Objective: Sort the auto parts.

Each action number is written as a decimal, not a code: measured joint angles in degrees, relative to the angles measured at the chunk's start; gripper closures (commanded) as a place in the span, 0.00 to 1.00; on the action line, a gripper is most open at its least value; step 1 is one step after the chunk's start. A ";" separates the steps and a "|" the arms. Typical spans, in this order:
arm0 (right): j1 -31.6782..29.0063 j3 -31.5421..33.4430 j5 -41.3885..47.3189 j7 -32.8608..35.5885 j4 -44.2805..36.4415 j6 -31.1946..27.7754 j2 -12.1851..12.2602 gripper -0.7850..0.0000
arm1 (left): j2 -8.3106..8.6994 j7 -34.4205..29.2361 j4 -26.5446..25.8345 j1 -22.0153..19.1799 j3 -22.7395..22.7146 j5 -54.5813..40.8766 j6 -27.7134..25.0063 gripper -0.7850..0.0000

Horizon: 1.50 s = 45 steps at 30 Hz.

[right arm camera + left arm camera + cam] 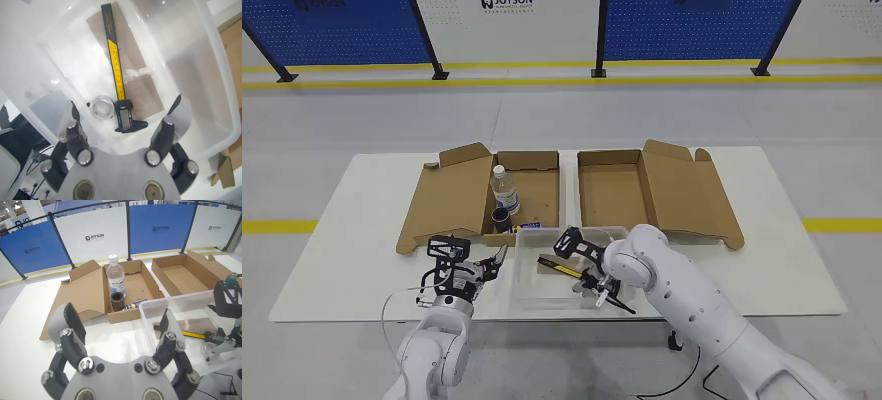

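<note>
A clear plastic bin (226, 94) (527, 236) stands at the table's front middle. In it lie a black-and-yellow digital caliper (116, 66) (191, 333), a silver metal ring (102, 107) (207, 349) beside the caliper's display, and a flat brown plate (136, 75). My right gripper (125, 100) (590, 288) hangs open just above the caliper head and ring, with nothing between its fingers. My left gripper (117, 309) (494, 266) is open and empty, high over the table just left of the bin.
The left cardboard box (140, 285) holds an upright clear bottle (115, 279), a black cylinder (117, 301) and a blue spray can (134, 305) lying down. The right cardboard box (181, 277) is open with its flaps spread out. White tabletop lies to the far left.
</note>
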 measured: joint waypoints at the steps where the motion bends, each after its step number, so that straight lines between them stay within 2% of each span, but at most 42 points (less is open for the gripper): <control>1: 0.24 0.03 0.01 0.80 -0.17 0.40 -0.05 0.31 | 0.00 0.00 0.00 0.00 0.00 0.00 0.00 0.00; 3: 0.58 0.19 -0.08 2.36 -0.63 1.30 -0.10 0.35 | 0.00 0.00 0.00 0.00 0.00 0.00 0.00 0.00; 5: 0.57 0.32 -0.12 3.23 -0.90 1.82 -0.12 0.35 | 0.00 0.00 0.00 0.00 0.00 0.00 0.00 0.00; 8: 0.56 0.30 0.02 4.14 -0.18 2.02 -0.18 0.42 | 0.00 0.00 0.00 0.00 0.00 0.00 0.00 0.00; 15: 1.30 -0.40 0.83 5.27 2.44 2.59 -0.81 0.37 | 0.00 0.00 0.00 0.00 0.00 0.00 0.00 0.00; 20: 1.83 -1.30 1.29 5.01 4.91 2.61 -1.40 0.51 | 0.00 0.00 0.00 0.00 0.00 0.00 0.00 0.00; 24: 2.56 -1.97 1.60 3.92 7.41 3.25 -2.06 0.54 | 0.00 0.00 0.00 0.00 0.00 0.00 0.00 0.00; 26: 2.91 -2.30 1.68 3.74 8.31 3.51 -2.35 0.52 | 0.00 0.00 0.00 0.00 0.00 0.00 0.00 0.00; 45: 6.83 -6.00 3.25 4.46 16.48 2.57 -5.59 0.51 | 0.00 0.00 0.00 0.00 0.00 0.00 0.00 0.00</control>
